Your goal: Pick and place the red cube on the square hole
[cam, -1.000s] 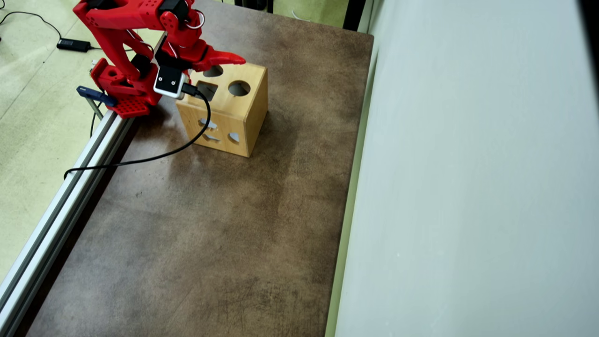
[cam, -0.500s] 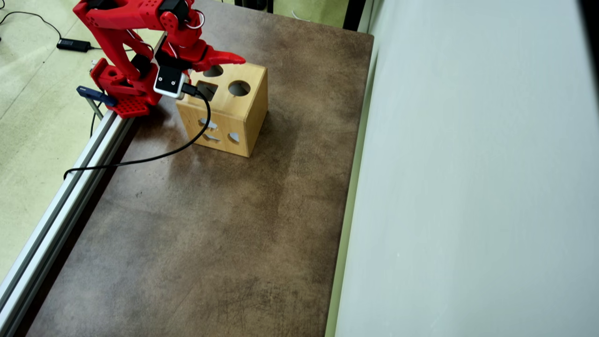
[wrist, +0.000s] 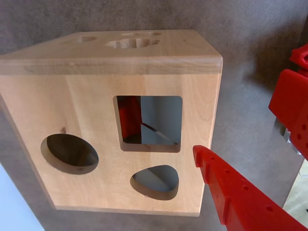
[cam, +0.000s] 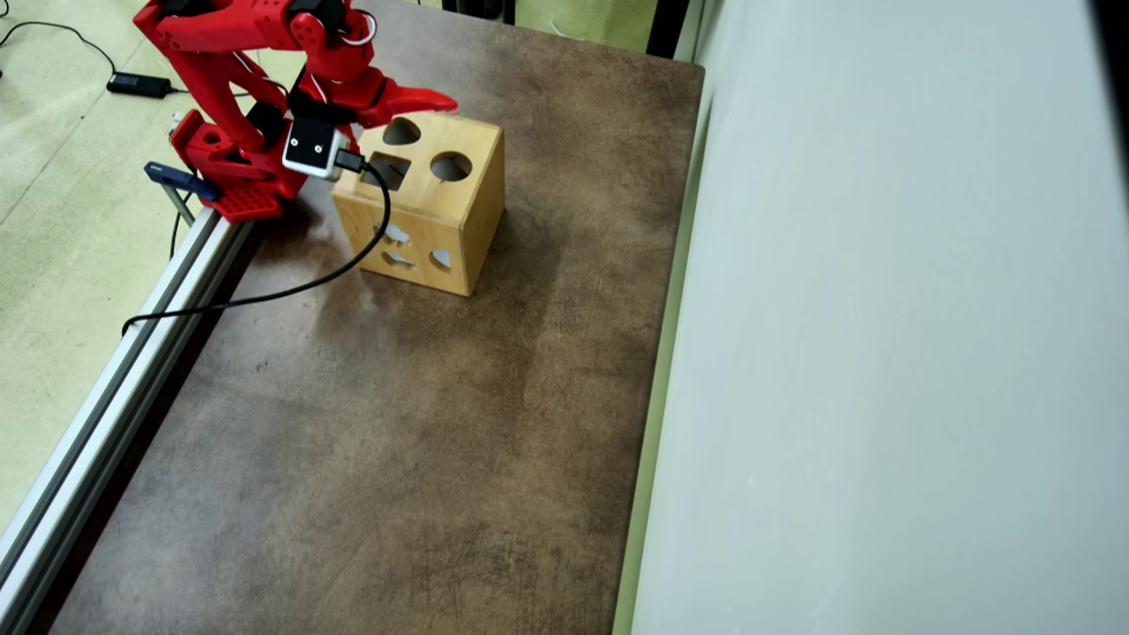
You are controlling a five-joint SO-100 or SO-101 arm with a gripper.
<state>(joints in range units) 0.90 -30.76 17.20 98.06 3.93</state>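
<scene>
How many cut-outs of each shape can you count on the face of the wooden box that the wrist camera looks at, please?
On the facing side of the wooden box in the wrist view:
square hole: 1
round hole: 1
rounded-triangle hole: 1
Total: 3

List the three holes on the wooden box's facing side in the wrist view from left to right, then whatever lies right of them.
Round hole → square hole → rounded-triangle hole → red claw finger at the lower right.
</scene>
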